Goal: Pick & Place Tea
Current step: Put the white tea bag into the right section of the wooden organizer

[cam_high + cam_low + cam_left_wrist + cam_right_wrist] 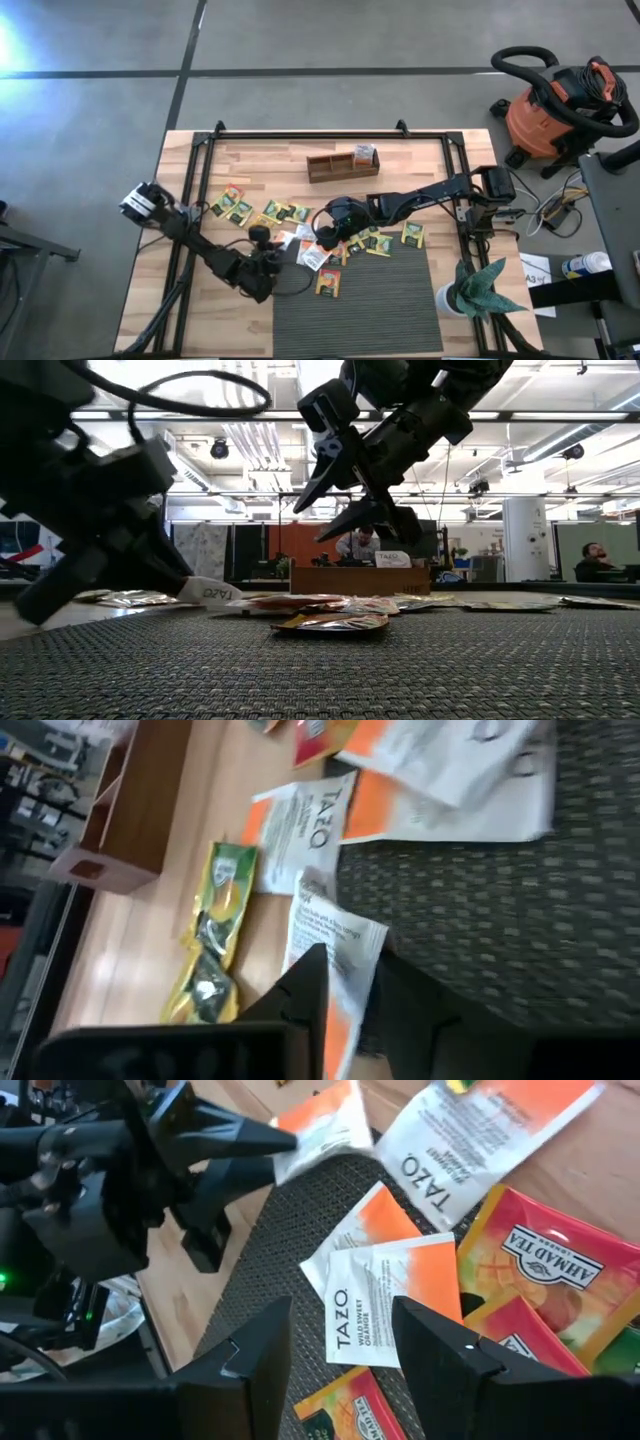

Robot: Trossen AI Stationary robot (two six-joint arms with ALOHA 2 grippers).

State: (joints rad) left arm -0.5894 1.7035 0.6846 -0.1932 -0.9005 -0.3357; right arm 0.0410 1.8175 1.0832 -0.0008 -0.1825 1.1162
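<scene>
Gripping a white and orange tea sachet [335, 955] by its edge, the left gripper [350, 995] has its jaws closed on it at the back left corner of the grey mat [400, 300]. Above the middle of the bench [190, 300], the right gripper [335, 1345] hovers with jaws part open over more sachets [385, 1305]. Yellow-green sachets [235, 208] lie scattered on the wood, and a wooden tray [335, 165] stands at the back.
</scene>
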